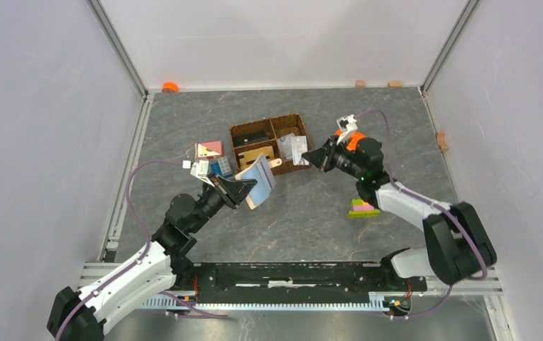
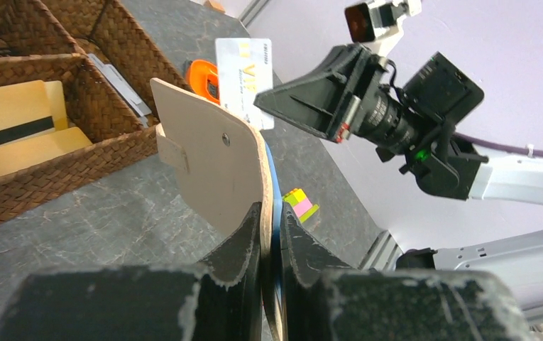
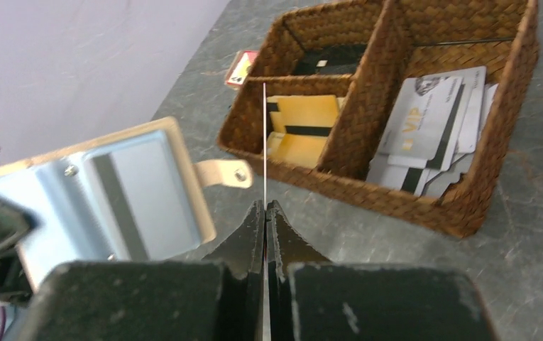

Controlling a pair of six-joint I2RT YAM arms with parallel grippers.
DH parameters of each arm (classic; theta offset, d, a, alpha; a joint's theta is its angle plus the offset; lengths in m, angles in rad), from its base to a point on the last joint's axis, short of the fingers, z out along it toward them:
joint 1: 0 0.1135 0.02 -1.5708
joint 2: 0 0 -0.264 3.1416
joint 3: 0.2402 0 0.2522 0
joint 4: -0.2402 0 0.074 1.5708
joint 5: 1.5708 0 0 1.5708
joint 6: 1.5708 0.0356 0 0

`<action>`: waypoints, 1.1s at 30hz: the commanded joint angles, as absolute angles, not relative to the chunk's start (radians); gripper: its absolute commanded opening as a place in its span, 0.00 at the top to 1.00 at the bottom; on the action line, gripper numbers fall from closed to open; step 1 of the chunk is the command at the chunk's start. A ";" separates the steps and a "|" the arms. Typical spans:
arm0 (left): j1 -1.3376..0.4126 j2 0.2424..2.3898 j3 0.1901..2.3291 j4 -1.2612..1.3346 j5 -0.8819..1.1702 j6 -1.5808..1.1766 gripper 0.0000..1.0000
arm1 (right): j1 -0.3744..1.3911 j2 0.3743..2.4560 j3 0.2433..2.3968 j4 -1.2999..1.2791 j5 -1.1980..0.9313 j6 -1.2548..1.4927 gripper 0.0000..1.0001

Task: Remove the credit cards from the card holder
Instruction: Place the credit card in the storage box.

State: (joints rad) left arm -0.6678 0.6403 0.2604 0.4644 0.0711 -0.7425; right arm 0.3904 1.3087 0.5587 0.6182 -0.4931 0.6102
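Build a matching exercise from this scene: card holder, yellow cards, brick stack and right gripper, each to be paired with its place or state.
1. card holder
2. yellow cards
3. brick stack
4. right gripper

A. in the basket
B. shut on a card
C. on the table
D. in the left gripper

Pairs: 1-D, 2-A, 3-C, 4-B

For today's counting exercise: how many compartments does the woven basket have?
3 in the basket: far-left, holding a dark item; near-left, holding yellow cards; right, holding silver cards. None hidden.
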 commanded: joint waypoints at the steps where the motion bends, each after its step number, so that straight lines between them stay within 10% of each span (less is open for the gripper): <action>1: -0.667 0.587 0.248 0.463 -0.009 -0.700 0.98 | 0.388 1.439 0.718 0.512 -0.461 0.563 1.00; 33: -0.668 0.564 0.233 0.455 -0.046 -0.736 0.98 | 0.414 1.913 1.179 0.297 -0.351 0.468 1.00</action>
